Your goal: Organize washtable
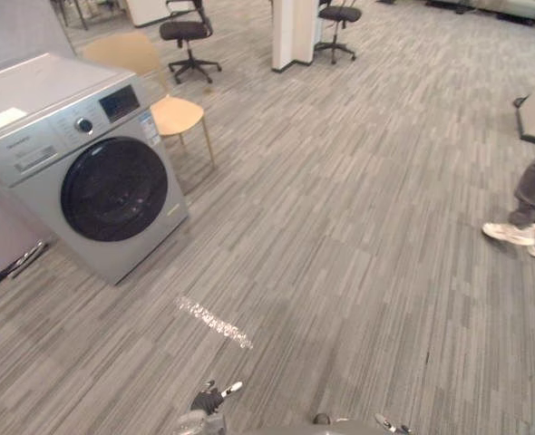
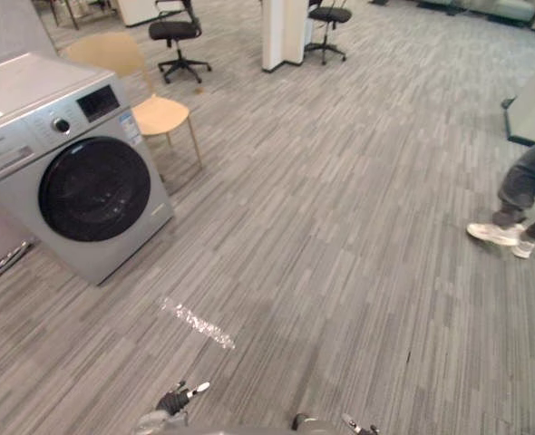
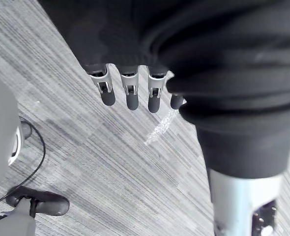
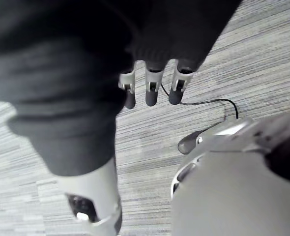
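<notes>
While the washing machine (image 1: 95,172) stands at the left with its round door shut and its drum too dark to read, a wooden chair (image 1: 172,109) sits just behind it. The wrist views show the left hand (image 3: 131,96) and the right hand (image 4: 152,93) with straight fingers, holding nothing, above the carpet floor (image 1: 340,236). Open floor runs right to a person's shoes (image 1: 512,233).

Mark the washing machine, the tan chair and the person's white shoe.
washing machine (image 1: 115,188): left eye view, on its round dark door.
tan chair (image 1: 175,114): left eye view, on the middle of its seat.
white shoe (image 1: 510,233): left eye view, on the shoe's upper.
</notes>
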### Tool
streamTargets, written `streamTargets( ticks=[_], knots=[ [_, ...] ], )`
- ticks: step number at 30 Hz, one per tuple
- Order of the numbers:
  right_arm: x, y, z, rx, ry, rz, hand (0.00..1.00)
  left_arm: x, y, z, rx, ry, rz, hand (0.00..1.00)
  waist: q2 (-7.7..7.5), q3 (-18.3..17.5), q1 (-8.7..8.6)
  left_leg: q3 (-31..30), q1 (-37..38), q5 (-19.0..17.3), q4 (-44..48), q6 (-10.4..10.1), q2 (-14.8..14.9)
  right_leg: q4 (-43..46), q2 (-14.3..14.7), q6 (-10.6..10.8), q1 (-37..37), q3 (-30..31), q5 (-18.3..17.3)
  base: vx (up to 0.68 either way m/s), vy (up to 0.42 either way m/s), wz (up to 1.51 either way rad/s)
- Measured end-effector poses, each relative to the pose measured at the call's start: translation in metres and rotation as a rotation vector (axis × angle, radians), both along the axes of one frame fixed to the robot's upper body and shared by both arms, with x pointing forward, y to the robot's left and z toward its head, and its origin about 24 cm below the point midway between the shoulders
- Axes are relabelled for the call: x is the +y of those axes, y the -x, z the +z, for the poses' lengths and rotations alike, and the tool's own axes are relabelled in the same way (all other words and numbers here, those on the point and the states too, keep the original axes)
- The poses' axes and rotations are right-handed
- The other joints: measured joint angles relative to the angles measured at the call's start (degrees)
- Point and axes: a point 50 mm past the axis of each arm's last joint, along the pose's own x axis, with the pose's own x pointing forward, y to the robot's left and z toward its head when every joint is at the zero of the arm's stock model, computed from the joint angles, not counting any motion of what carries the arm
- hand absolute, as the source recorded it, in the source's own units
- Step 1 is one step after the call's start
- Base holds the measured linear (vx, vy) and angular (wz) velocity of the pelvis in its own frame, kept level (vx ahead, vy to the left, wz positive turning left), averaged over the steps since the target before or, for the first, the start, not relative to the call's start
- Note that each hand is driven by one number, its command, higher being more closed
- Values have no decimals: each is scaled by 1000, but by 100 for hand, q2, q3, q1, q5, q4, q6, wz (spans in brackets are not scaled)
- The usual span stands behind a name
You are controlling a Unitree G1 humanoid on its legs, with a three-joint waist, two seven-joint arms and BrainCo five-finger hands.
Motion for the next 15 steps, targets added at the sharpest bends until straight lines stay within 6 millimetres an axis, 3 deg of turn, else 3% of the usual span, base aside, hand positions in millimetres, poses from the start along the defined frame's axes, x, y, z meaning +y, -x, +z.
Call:
streamTargets(
  ticks=[1, 2, 3, 4, 5, 6, 7, 8, 9, 10, 11, 12, 13, 15],
  knots=[
    [0, -2, 0, -3, 0, 18, 0, 3, 0, 0, -1, -5, 9, 0, -32, 8, -4, -3, -185, 5, 609, -8, 171, -21, 36, -17, 42, 64, -10, 75, -157, -62],
    [-4, -3, 1, -7, 12, 25, 0, 7, 3, 0, -1, -8, 47, 0, 69, 70, 35, -59, -589, 134, 1781, -28, 617, -19, 211, -50, 147, 194, -46, 67, -79, -67],
    [-6, -4, 2, -10, 20, 26, 0, 9, 8, 0, 7, -8, 74, 0, 146, 93, 64, -181, -787, 301, 2287, 180, 797, -8, 305, -68, 204, 291, -77, 107, -63, -101],
    [-7, -5, 3, -21, 31, 33, 0, 11, 14, 0, 0, 2, 150, 0, 159, 144, 129, -696, -1210, 1082, 3195, 680, 891, 78, 386, -91, 305, 563, -171, 109, -5, -83],
    [-2, -5, 2, -19, 21, 36, 0, 16, 16, 0, -3, -8, 165, 0, 102, 155, 160, -941, -1371, 1503, 3492, 642, 810, 105, 355, -124, 362, 703, -202, 152, 54, -85],
    [-3, -6, 2, -24, 26, 37, 0, 16, 14, 1, -12, -11, 162, 0, 111, 153, 199, -1283, -1621, 1109, 3782, 445, 689, 141, 330, -188, 388, 839, -250, 142, 116, -71],
    [-3, -11, 3, -37, 29, 36, 0, 14, 10, 2, -26, -5, 161, 0, 97, 170, 228, -1601, -1912, 223, 3608, 351, 472, 148, 267, -195, 399, 1010, -256, 139, 171, -82],
    [-1, -14, 3, -44, 28, 37, 0, 14, 6, 3, -48, -9, 152, 0, 36, 206, 301, -1848, -2046, -172, 2825, 293, 250, 150, 153, -160, 427, 1175, -276, 90, 163, -69],
    [0, -16, 3, -46, 27, 38, 0, 14, 4, 4, -57, -12, 150, 0, 9, 225, 323, -1950, -2051, -214, 2271, 272, 185, 151, 99, -129, 454, 1248, -335, 56, 249, -52],
    [1, -18, 3, -53, 31, 41, 0, 15, 4, 4, -60, -14, 155, 0, 19, 220, 301, -2261, -2017, -172, 1102, 226, 129, 186, 50, 31, 431, 1324, -461, 40, 224, -30],
    [0, -19, 4, -59, 36, 46, 0, 14, 4, 4, -60, -13, 159, 0, 57, 223, 294, -2504, -1980, -114, 514, 142, 126, 236, 52, 137, 432, 1362, -533, 86, 293, -36],
    [0, -19, 4, -58, 40, 60, 0, 14, 5, 4, -58, -14, 178, 0, 0, 211, 319, -2633, -1923, 0, 313, 74, -27, 331, -49, 196, 427, 1510, -641, 138, 269, -42],
    [7, -19, 3, -55, 28, 91, 0, 18, 8, 4, -50, -29, 191, 0, -86, 117, 321, -2615, -1816, -123, 131, 135, -279, 309, -238, 237, 400, 1673, -692, 152, 273, -46],
    [15, -24, 3, -63, 12, 125, 0, 21, 8, 5, -51, -40, 189, 0, -272, 53, 313, -2304, -1754, -236, 42, 260, -446, 301, -441, 321, 319, 1841, -741, 144, 214, -44]
  ],
)
